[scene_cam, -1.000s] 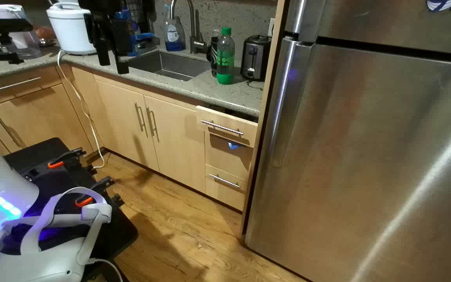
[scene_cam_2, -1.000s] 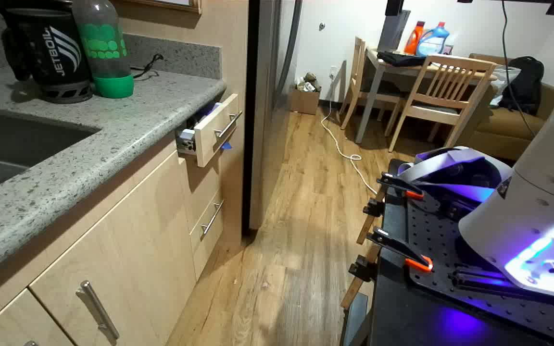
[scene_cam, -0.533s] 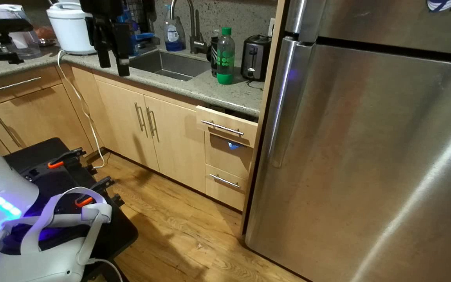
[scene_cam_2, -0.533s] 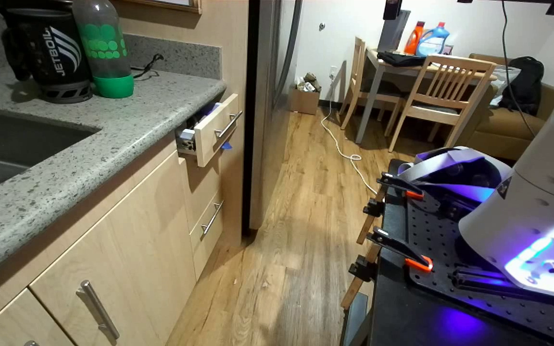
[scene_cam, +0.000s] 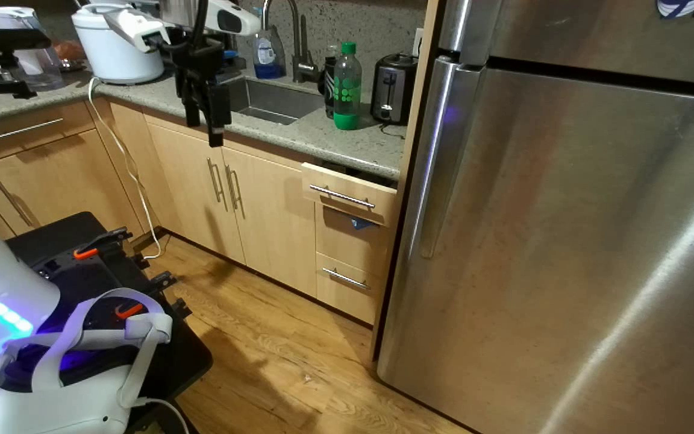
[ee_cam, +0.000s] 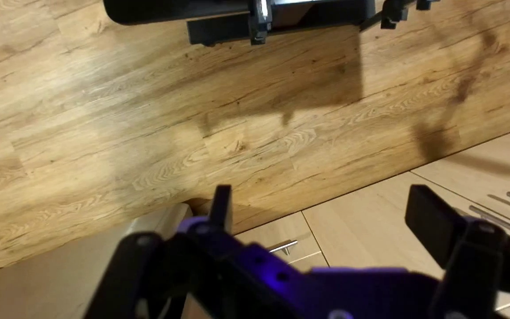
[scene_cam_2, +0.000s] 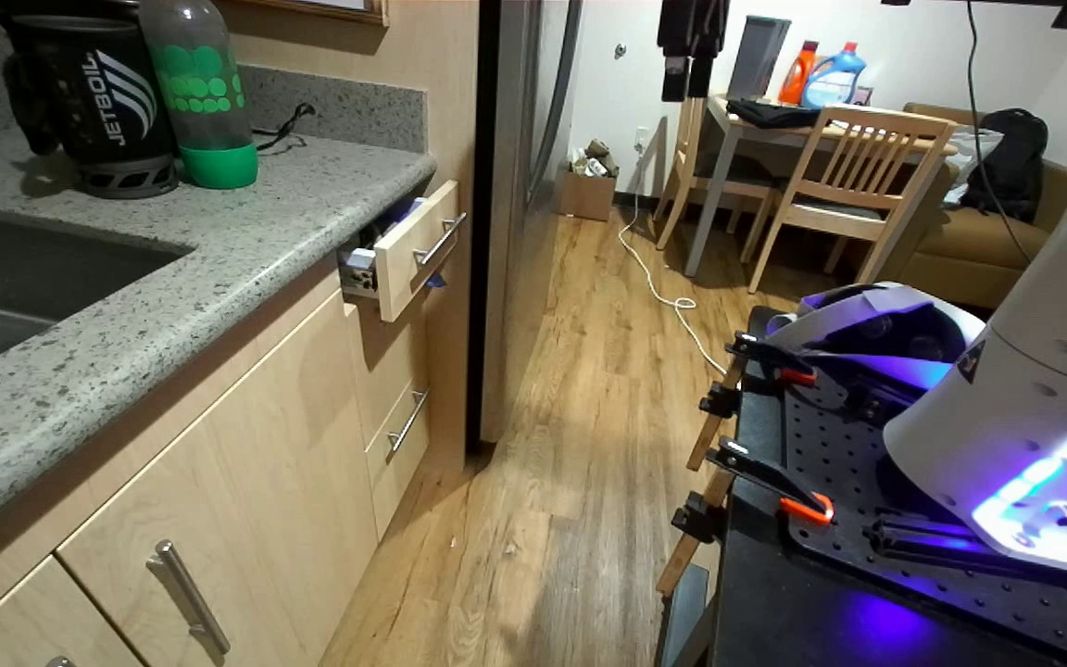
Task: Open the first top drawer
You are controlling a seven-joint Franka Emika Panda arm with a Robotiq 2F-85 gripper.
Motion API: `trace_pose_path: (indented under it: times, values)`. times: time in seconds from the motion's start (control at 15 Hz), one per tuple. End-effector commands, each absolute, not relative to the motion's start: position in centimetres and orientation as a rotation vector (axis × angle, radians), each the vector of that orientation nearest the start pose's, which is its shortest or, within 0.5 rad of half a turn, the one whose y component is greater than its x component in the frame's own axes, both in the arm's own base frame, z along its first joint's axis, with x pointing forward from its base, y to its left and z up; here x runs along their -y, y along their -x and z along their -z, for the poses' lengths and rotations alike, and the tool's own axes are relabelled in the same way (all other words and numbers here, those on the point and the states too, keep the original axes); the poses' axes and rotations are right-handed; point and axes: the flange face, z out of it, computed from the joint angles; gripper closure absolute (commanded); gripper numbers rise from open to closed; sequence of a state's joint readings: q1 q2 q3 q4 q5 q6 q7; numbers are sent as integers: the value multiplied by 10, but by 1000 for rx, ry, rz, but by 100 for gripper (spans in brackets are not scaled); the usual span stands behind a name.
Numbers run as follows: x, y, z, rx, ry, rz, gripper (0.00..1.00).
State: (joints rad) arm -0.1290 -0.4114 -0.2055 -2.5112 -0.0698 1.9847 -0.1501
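A black two-fingered gripper (scene_cam: 205, 134) hangs pointing down in the upper left of the frame in an exterior view, seen against the grey speckled stone countertop (scene_cam: 323, 141), with a pair of light-wood cabinet doors (scene_cam: 275, 223) lower in the picture. It is released: in the wrist view its dark, blurred fingers (ee_cam: 427, 217) stand wide apart, the brown wood-plank floor (ee_cam: 148, 110) filling much of the upper frame. At the centre of an exterior view, the narrow, shallow light-wood top drawer (scene_cam: 347, 185) with its horizontal metal bar handle (scene_cam: 342, 196) juts partly out beneath the countertop, just beside a tall stainless-steel refrigerator (scene_cam: 552, 241) at right; gripper and handle are well apart. The drawer also shows left of centre in an exterior view, small white and purple contents (scene_cam_2: 360, 257) visible behind its front, too small to identify. A clear plastic bottle (scene_cam: 347, 87) with a green cap and base and a black-and-silver toaster (scene_cam: 392, 90) stand near each other on the countertop at upper centre, while a white headset with a strap (scene_cam: 70, 398) shows at lower left
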Motion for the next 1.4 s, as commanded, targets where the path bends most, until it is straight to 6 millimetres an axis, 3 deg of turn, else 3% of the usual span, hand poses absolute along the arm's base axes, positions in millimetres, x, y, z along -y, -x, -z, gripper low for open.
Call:
trace_pose_path:
  times: [0.0, 0.33, 0.67, 0.8, 0.87, 1.07, 1.33]
  values:
    - [147, -395, -392, -365, 3035, -148, 0]
    - [161, -407, -372, -635, 3012, 29, 0]
    - [174, -415, -344, -881, 3041, 349, 0]
    - [178, -413, -327, -915, 3084, 351, 0]
    - [178, -414, -341, -866, 3067, 331, 0]
    - [179, -414, -325, -887, 3085, 317, 0]
    - [179, -414, -324, -888, 3086, 317, 0]
